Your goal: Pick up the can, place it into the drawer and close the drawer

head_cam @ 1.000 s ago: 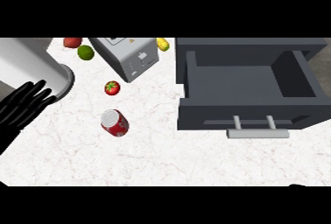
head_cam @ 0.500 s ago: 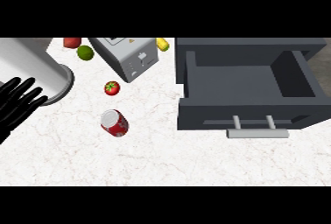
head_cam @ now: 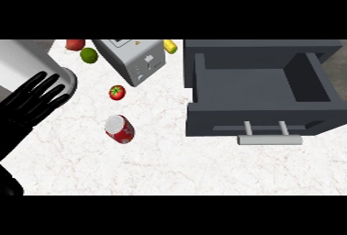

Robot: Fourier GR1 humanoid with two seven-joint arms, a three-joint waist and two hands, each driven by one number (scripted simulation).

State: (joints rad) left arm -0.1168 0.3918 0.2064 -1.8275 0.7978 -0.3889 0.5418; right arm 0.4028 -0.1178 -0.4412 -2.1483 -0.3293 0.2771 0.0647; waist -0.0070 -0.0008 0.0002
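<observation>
Left hand point(head_cam: 34, 98), fingers spread and holding nothing, has shifted slightly up and right from a second ago and hangs at the view's left edge, well apart from the red can point(head_cam: 120, 129) on the counter point(head_cam: 169, 170), while the drawer point(head_cam: 261, 87) stands open, pick-up not yet begun.

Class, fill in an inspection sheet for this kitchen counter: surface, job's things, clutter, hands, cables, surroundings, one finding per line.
Surface: white marbled counter.
Job's things: red can on the counter, apart from the hand; grey drawer pulled open, nothing seen inside, handle facing the robot.
Clutter: tomato, lime, red fruit, yellow fruit, toaster.
Hands: left hand open, holding nothing, at the view's left; right hand not in view.
Cables: nothing seen.
Surroundings: metal cylinder behind the left hand.
</observation>
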